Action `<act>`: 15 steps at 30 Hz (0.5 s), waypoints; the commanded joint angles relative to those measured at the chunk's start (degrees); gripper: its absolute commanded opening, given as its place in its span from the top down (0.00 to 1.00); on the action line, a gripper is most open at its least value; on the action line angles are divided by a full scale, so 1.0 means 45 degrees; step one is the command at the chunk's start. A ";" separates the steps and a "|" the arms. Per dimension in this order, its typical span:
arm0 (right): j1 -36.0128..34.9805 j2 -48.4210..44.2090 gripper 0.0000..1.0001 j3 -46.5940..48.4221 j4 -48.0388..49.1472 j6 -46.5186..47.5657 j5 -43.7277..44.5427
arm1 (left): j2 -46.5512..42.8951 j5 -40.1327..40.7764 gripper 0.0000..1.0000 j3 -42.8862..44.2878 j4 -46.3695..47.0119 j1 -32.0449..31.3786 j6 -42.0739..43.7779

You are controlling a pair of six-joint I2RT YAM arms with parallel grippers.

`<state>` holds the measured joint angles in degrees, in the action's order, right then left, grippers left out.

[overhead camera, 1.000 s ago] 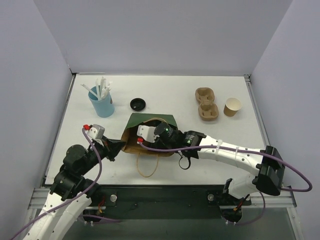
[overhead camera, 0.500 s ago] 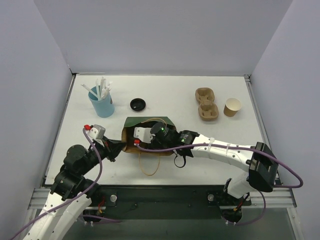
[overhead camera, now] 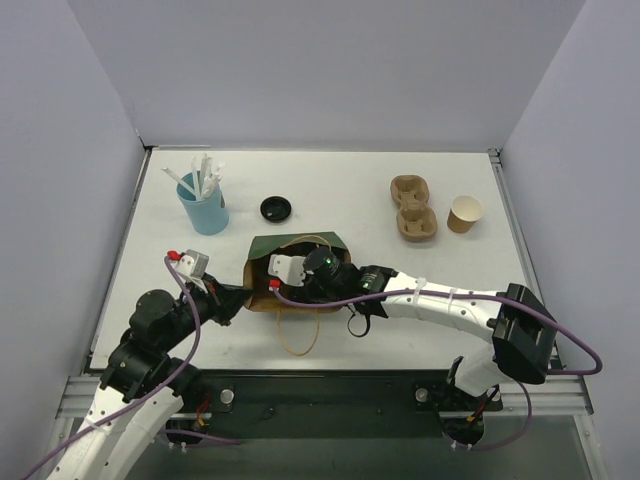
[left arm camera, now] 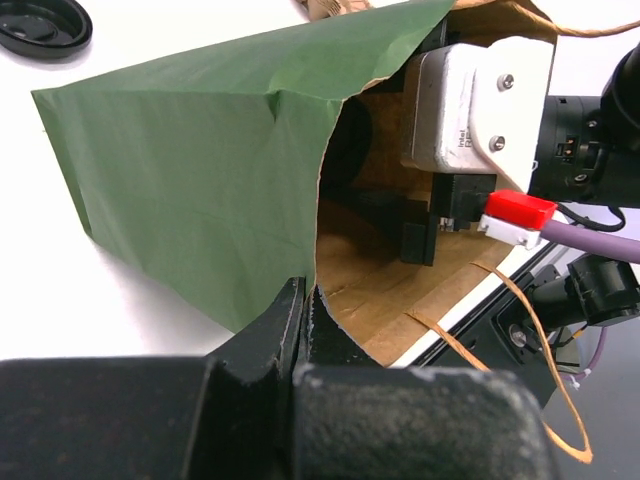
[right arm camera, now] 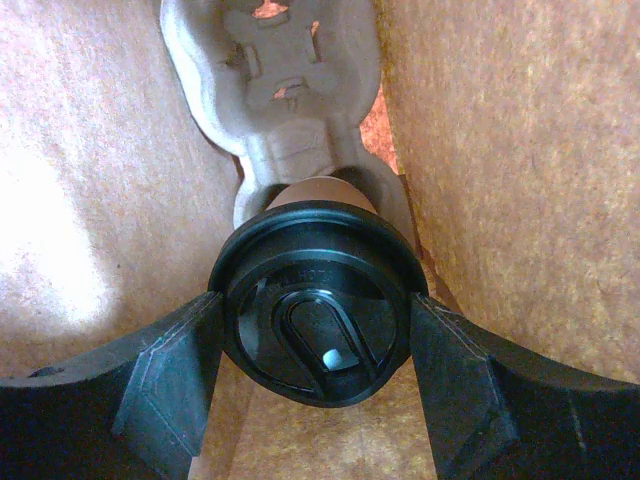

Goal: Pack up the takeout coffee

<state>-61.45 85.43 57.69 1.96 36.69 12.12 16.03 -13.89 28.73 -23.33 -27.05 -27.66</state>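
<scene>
Right wrist view: the takeout coffee (right arm camera: 318, 300), a small tapered tan paper cup under a round black plastic lid, sits deep inside a brown paper bag with a green outer face (right arm camera: 500, 150). The right end effector (right arm camera: 315, 330) holds it, one dark finger (right arm camera: 170, 370) pressed against each side of the lid rim, so the jaws stand about a lid's width apart. Just behind the cup lies a pale moulded-pulp cup carrier (right arm camera: 270, 90). The cup's tan body appears to run into the carrier's nearest well, though the joint is hidden by the lid.

From the left wrist, the left end effector (left arm camera: 303, 320) is pinched fully together on the lower edge of the bag's mouth, and the right arm's wrist camera fills the opening.

From the top external view, the bag stands on the white tabletop (overhead camera: 350, 190), tilted toward the arms, with its green face at the back and its mouth open upward. A twine handle loop (overhead camera: 297, 335) trails out in front. The coffee itself is out of sight there — bag and wrist cover it.

Farther back stand a blue cup of white straws (overhead camera: 203, 205) at the left and a loose black lid (overhead camera: 275, 208) near the middle. At the right are a second brown pulp carrier (overhead camera: 413, 210) and, just beside it, an open tan paper cup (overhead camera: 465, 213).
</scene>
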 commanded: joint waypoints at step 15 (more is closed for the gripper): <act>0.0238 -0.0078 0.65 -0.0458 0.1792 0.0734 0.0783 | -0.0301 -0.0585 1.00 -0.0525 0.0966 -0.0142 -0.0729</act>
<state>-60.90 85.43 54.08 7.57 38.54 13.65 14.22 -14.87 25.58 -22.50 -27.38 -30.33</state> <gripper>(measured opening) 0.689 0.022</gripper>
